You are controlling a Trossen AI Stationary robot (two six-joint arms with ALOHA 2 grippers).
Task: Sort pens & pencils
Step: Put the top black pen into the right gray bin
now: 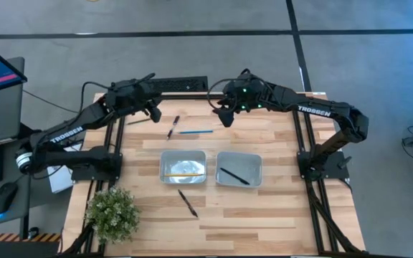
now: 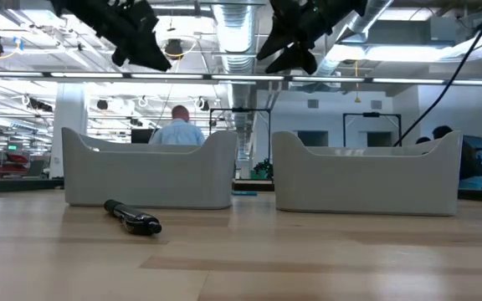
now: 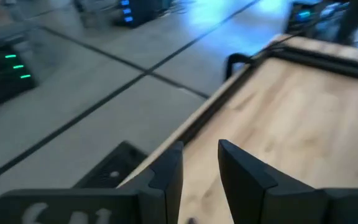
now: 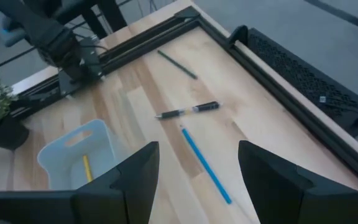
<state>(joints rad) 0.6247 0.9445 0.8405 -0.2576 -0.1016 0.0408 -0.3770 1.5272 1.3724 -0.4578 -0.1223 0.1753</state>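
My right gripper (image 1: 224,117) (image 4: 194,180) hangs open above the far half of the table, over the light blue pencil (image 1: 196,132) (image 4: 205,165). Next to that pencil lie a black pen (image 1: 173,127) (image 4: 188,110) and a greenish-dark pencil (image 1: 138,122) (image 4: 177,64). My left gripper (image 1: 153,112) (image 3: 201,171) hovers near the far left edge, its fingers a narrow gap apart and empty. A yellow pencil (image 1: 185,174) lies in the left tray (image 1: 165,159). One black pen (image 1: 234,176) lies in the right tray (image 1: 257,159). Another black pen (image 1: 188,203) (image 2: 132,217) lies on the table in front of the trays.
A potted plant (image 1: 112,211) stands at the near left corner. A black strip (image 1: 181,84) (image 4: 297,78) lies along the far edge. The two trays (image 2: 149,167) (image 2: 366,171) sit side by side mid-table. Bare wood shows to the right of the trays and near the front edge. A person stands in the room behind.
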